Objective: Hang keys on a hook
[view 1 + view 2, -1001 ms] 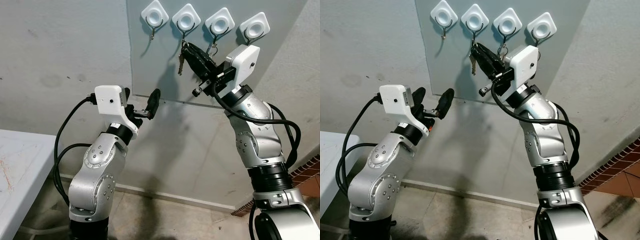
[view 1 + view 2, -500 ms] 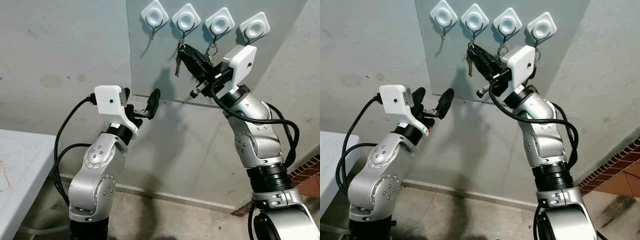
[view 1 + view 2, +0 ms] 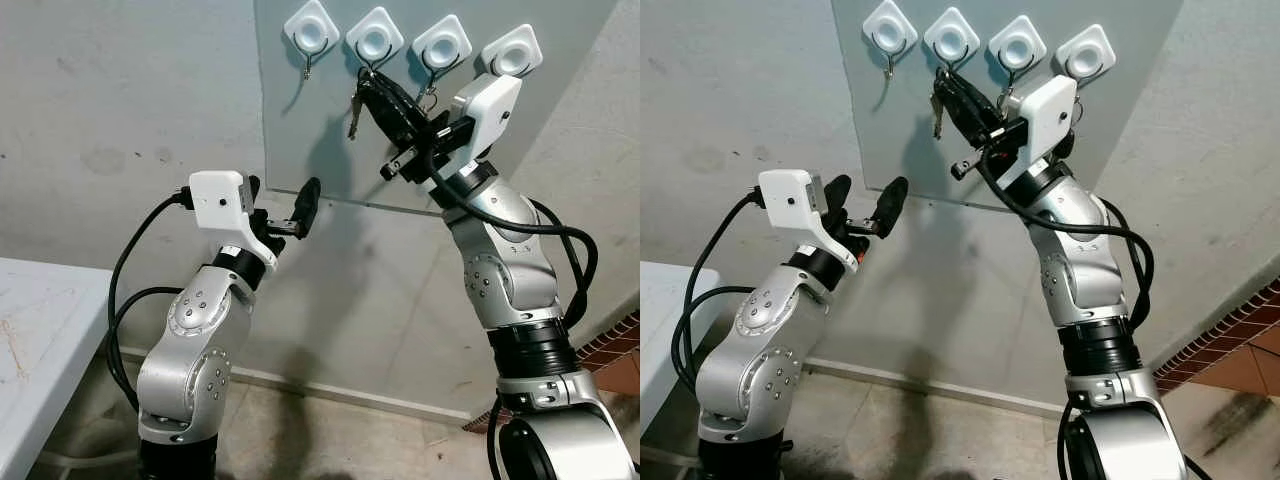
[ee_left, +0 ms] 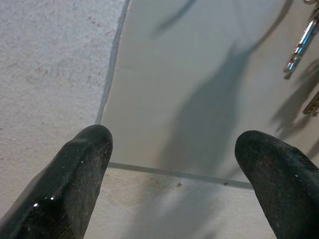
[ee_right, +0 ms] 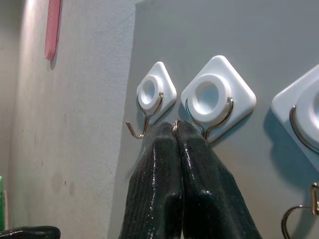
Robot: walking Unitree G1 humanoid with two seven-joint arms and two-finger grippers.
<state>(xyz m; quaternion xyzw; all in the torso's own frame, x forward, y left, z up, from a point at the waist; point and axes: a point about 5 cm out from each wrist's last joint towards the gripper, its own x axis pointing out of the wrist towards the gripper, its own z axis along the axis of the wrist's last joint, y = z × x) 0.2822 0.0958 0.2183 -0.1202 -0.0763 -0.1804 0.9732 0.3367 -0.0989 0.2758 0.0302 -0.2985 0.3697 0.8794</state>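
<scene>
Keys (image 3: 355, 108) hang down from the tip of the right tool (image 3: 366, 84), which is pinched tight on their ring, high up on the wall by the gray board (image 3: 330, 150). The tool tip is right at the second hook (image 5: 218, 107) from the left, and a bit of the ring peeks out between the black fingers (image 5: 164, 164) just beside the hook's wire. So the step now looks like getting the ring over that hook. Next, the ring likely has to slide onto the bent wire and drop in before the tool lets go; if it misses, the keys could fall. There are four white hooks in a row on the board. The first hook (image 3: 309, 31) looks bare, and the third hook (image 3: 441, 48) and the last hook each seem to hold another small ring already. The left tool (image 3: 283, 208) waits lower down, near the board's bottom edge, with its two fingers spread apart and holding nothing. A counter (image 3: 40, 330) sits off to the left.
</scene>
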